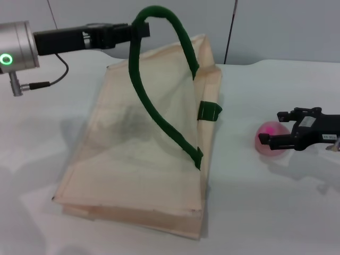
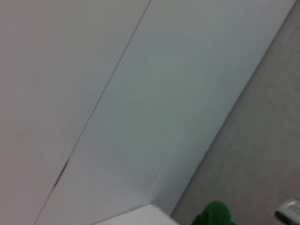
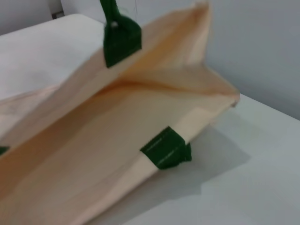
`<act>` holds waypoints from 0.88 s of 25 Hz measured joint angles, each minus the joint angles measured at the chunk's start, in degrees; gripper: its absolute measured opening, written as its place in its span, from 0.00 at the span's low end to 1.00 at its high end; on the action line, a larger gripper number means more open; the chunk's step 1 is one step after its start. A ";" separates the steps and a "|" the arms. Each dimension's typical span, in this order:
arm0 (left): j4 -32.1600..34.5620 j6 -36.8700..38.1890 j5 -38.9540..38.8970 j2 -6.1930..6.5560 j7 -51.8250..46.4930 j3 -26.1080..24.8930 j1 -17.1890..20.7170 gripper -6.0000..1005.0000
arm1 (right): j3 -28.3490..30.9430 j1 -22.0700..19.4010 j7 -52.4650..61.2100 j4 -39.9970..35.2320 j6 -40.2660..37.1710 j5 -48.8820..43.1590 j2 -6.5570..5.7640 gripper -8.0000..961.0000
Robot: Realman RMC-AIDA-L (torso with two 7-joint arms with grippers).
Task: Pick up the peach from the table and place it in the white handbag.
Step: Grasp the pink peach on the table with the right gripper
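The white handbag (image 1: 143,159) lies on the table, a cream tote with dark green handles (image 1: 159,119). My left gripper (image 1: 139,27) is shut on the top of one handle and holds it up, so the upper side of the bag is lifted and its mouth gapes. A bit of that handle shows in the left wrist view (image 2: 213,216). The peach (image 1: 271,146) sits on the table right of the bag, pale pink with a magenta patch. My right gripper (image 1: 272,127) is open at the peach, one finger on each side. The right wrist view shows the handbag's mouth (image 3: 140,108) and green side tab (image 3: 166,149).
The white table (image 1: 255,212) runs back to a grey wall (image 1: 276,26). A cable (image 1: 50,79) hangs from my left wrist at the far left. The table's far edge lies just behind the bag.
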 joint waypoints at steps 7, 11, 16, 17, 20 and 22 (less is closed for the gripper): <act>0.00 2.50 -2.14 0.54 0.02 0.00 0.12 0.12 | -2.37 1.13 0.52 2.11 -3.05 -0.16 -0.02 0.93; 0.00 2.76 -2.56 0.61 0.01 0.00 0.17 0.12 | -4.94 1.90 1.65 3.49 -5.59 -0.21 -0.03 0.93; 0.00 3.06 -2.67 0.65 0.03 0.00 0.28 0.12 | -6.24 2.20 3.35 3.52 -6.99 -2.01 -0.05 0.93; 0.00 3.06 -2.68 0.65 0.03 0.00 0.30 0.12 | -6.25 2.21 3.46 3.48 -7.00 -2.26 -0.05 0.93; 0.00 3.06 -2.71 0.66 0.03 0.00 0.48 0.12 | -6.26 2.22 3.51 3.31 -7.02 -2.38 0.00 0.93; 0.00 3.06 -2.75 0.66 0.03 0.00 0.61 0.12 | -6.30 2.22 3.52 3.18 -7.02 -2.40 0.02 0.93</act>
